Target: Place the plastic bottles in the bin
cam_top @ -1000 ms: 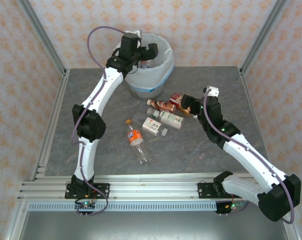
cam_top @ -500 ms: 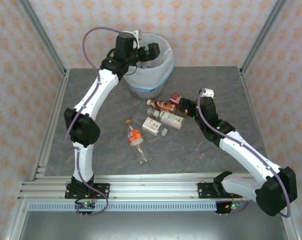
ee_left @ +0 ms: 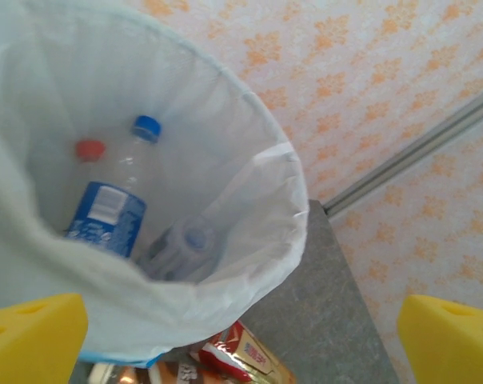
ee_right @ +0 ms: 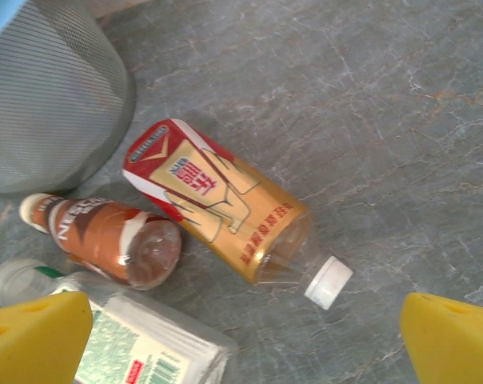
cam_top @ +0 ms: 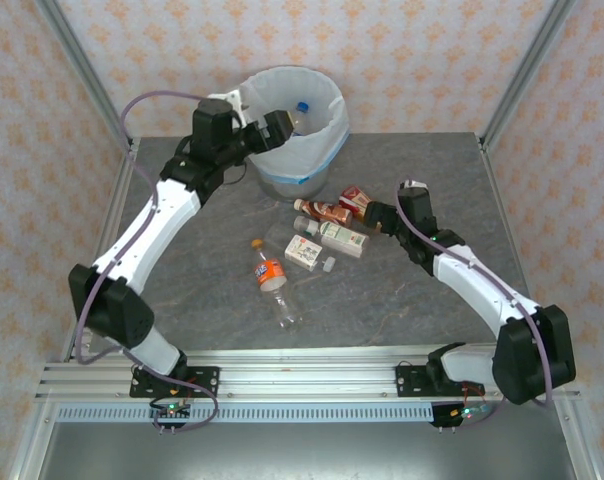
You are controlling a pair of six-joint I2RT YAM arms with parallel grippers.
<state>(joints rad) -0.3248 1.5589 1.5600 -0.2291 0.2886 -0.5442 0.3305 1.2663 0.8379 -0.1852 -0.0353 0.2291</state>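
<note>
R tool (ee_right: 241, 342) over red-label bottle (ee_right: 225, 212)

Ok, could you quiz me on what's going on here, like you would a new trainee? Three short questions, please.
1. True or false: the orange-labelled bottle lies inside the bin.
2. Which does the right claw hover above? A) the red-and-gold-labelled bottle, B) a purple cup, C) a black box.
3. What colour is the cap on the blue-labelled bottle in the bin?
Key: 1 false, it lies on the table; 2 A; 3 blue.
</note>
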